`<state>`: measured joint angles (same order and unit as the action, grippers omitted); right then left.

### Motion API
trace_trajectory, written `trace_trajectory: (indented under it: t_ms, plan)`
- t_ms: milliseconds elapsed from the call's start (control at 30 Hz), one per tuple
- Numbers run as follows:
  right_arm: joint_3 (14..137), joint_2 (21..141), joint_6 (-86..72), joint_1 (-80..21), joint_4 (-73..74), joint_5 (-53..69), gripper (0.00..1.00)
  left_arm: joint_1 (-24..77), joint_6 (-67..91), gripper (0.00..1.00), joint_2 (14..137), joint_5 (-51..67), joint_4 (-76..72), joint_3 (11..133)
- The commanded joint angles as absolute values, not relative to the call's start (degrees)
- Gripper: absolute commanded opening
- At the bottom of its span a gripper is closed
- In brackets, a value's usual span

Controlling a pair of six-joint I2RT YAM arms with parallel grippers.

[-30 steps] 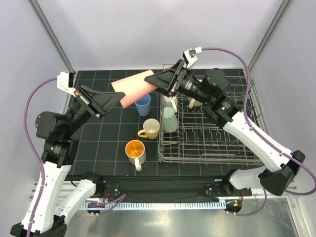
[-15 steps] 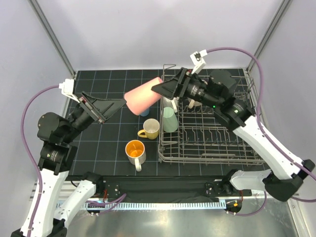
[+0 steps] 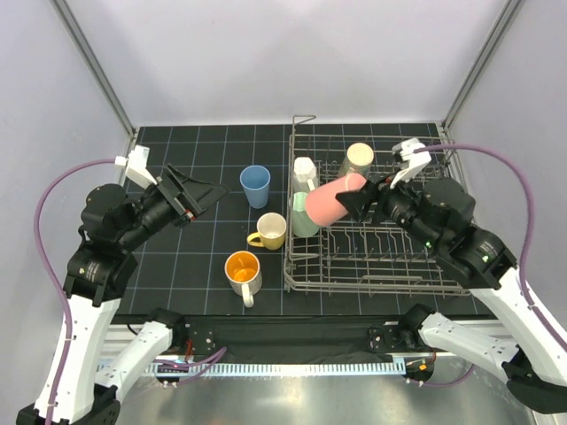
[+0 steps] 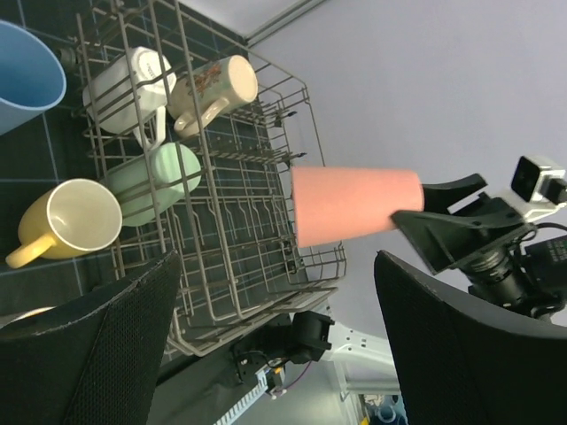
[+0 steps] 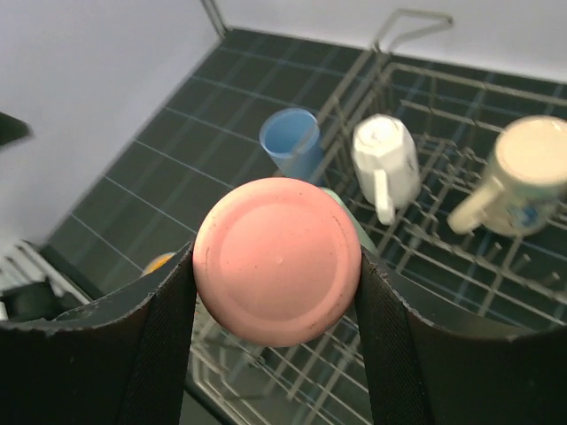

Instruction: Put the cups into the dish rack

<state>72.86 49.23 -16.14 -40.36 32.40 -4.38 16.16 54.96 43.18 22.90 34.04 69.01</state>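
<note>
Seven cups in all. The pink cup [image 3: 321,204] hangs on its side in the air over the left half of the dish rack [image 3: 372,285], mouth turned toward the rack's left wall. The right gripper [image 5: 275,261] clamps it by the closed bottom end, one finger on either side, so the right wrist view sees its flat round base.

Three cups sit inside the rack, all at its left and far end. There is a white mug [image 3: 305,173] in the far left corner, a cream mug [image 3: 357,159] beside it along the far wall, and a pale green cup [image 3: 304,220] against the left wall.

Three more stand on the black gridded mat [image 3: 186,257] just outside the rack's left wall. These are a blue cup [image 3: 255,186] level with the far end, a yellow mug [image 3: 268,230] nearer, and a white mug with orange inside [image 3: 243,270] by the near left corner.

The left gripper [image 3: 211,193] hovers left of the rack beyond the blue cup, fingers spread wide with nothing between them.

The cream mug carries a printed pattern, too small to read, and no other writing shows. From above, the pink cup covers part of the pale green one. The orange-lined mug is cut off at the left wrist picture's edge and is only a sliver in the right wrist view.
</note>
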Motion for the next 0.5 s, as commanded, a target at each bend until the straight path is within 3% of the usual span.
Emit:
trace_trajectory:
  t_ms: [0, 467]
  plan:
    - [68.04, 49.22, -11.34, -40.34, 31.91, -8.97, 0.04, 16.17, 54.05, 0.86, 43.68, 22.85, 34.81, 68.91]
    - [57.66, 53.96, -10.90, -41.57, 25.94, -2.37, 0.04, 16.17, 56.51, 0.82, 43.51, 23.38, 35.86, 66.97]
